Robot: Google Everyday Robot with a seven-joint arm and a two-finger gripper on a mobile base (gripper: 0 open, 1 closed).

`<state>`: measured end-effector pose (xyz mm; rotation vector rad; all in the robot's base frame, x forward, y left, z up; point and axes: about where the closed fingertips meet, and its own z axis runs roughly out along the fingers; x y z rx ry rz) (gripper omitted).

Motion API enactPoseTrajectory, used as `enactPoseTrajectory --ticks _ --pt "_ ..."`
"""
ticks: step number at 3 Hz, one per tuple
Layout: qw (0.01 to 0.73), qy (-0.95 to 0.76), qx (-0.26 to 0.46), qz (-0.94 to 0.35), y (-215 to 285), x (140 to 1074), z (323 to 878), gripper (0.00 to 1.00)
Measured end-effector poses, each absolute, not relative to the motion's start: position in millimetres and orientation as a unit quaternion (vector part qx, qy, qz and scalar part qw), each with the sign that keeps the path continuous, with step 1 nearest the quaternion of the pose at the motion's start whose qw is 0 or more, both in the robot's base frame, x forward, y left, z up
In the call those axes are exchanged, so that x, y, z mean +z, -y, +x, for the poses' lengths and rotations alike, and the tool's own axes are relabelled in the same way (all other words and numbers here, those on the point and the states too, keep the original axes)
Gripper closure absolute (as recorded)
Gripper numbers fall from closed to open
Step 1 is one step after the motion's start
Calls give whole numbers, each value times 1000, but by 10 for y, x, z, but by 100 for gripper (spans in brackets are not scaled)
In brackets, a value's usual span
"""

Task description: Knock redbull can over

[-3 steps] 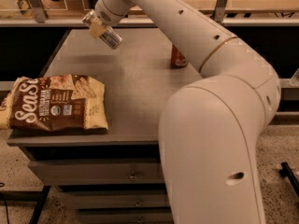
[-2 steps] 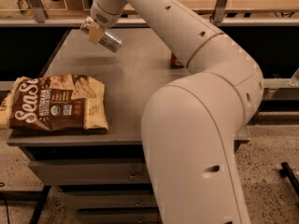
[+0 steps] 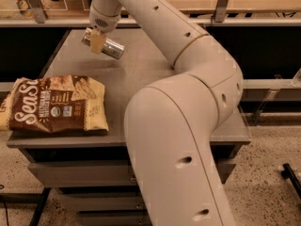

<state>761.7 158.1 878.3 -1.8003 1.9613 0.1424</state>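
Gripper (image 3: 99, 42): two-finger tool at the end of the cream arm (image 3: 188, 102), over the far left part of the grey table (image 3: 141, 69). One tan finger (image 3: 97, 41) crosses the front of the can; the other is hidden behind it. The fingers are opening around the can's body.

Redbull can (image 3: 113, 49): slim, silver-grey, between the gripper's fingers. It is tilted far off upright, nearly lying flat. One end juts out on the gripper's left; the longer part runs out and slightly down on its right. Whether its lower end touches the table surface cannot be told.

Chip bag (image 3: 56, 102): brown and yellow, white lettering, lying flat. It sits well apart from the gripper, nearer the camera and to its left, against the table's near left edge.

Arm: enters from the lower foreground, bends at a large elbow to the right of the gripper, then reaches back across the table to the tool, covering much of the table's right side.

Drawers (image 3: 70, 173): grey fronts under the tabletop, below the bag, far from the gripper.
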Motion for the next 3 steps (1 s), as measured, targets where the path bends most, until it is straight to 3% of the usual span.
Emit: enactPoseTrajectory --ticks 1,2,3 --pt "234 -714 53 -657 -1609 8747 7621 13" --pt "232 -714 54 -658 -1630 8707 7625 0" --pt "232 -714 54 -658 -1630 8706 7625 0"
